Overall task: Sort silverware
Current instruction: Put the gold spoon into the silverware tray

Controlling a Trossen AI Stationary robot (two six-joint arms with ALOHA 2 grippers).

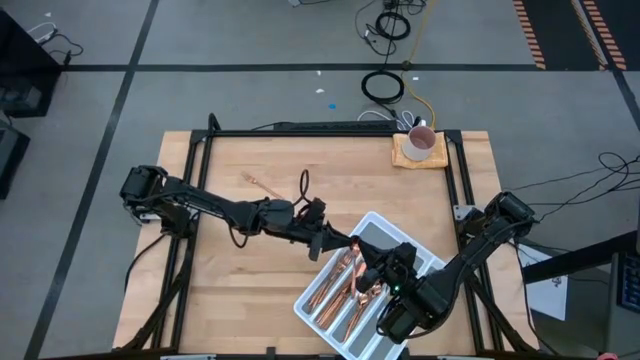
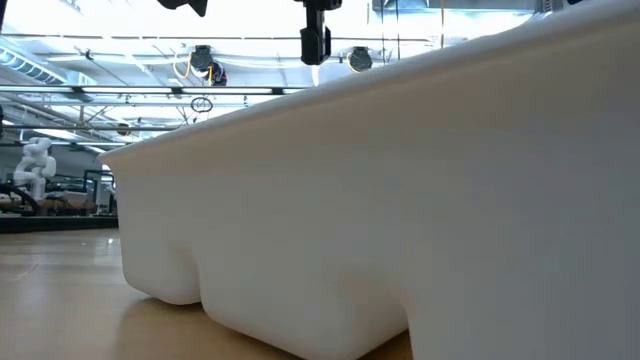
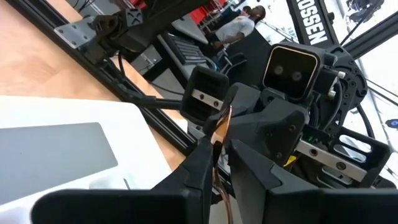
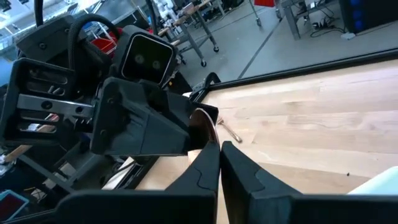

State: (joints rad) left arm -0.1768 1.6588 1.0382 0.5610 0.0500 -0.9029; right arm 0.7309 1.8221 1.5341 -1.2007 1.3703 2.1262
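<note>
Tray: a white divided plastic tray (image 1: 418, 262) was set on the wooden table (image 1: 240, 290).
Contents: slim copper silverware (image 1: 340, 285) was laid in its long compartments.
Left gripper (image 3: 217, 148): part open around a copper utensil (image 3: 222, 127) above the tray.
Right gripper (image 4: 219, 147): fully closed, holding the copper utensil, met tip to tip with the left.

Even overhead light on the pale wood worktop (image 1: 250, 270), soft short shadows beneath both arms, blown-out bright ceiling glare in the low view, white tray (image 2: 400, 200) wall looming close and soft, wrist views blurred in the nearest foreground
</note>
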